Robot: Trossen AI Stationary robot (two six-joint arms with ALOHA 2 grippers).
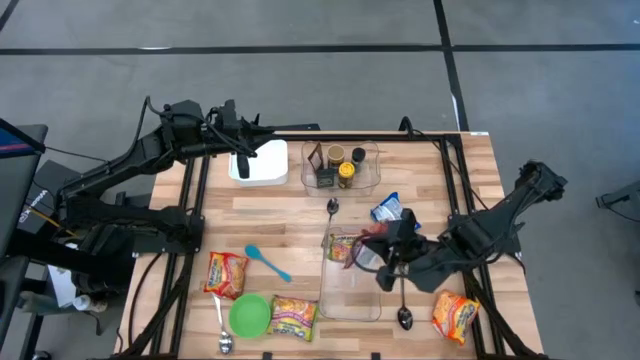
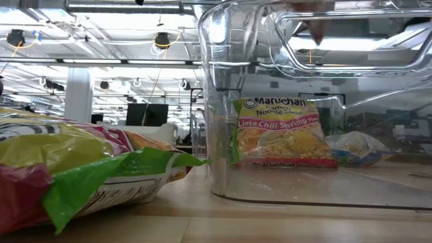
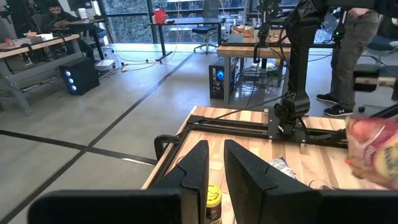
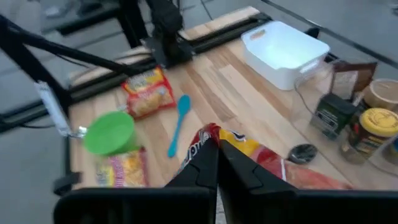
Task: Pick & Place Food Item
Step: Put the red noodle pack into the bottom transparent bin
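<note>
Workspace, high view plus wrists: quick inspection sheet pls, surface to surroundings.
Surface: wooden table, crowded.
Job's things: red ramen packet in right pincer over clear bin, which already holds a ramen packet.
Clutter: more ramen packets, green bowl, blue spoon, metal spoons, white tub, clear tray of jars.
Grippers: right pincer shut on packet; left pincer over the white tub, fingers slightly apart, empty.
Cables: black, along the arm frames.
Surroundings: desks, people beyond.

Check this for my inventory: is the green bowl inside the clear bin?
No, the green bowl sits on the bare wood beside the clear bin.
</note>
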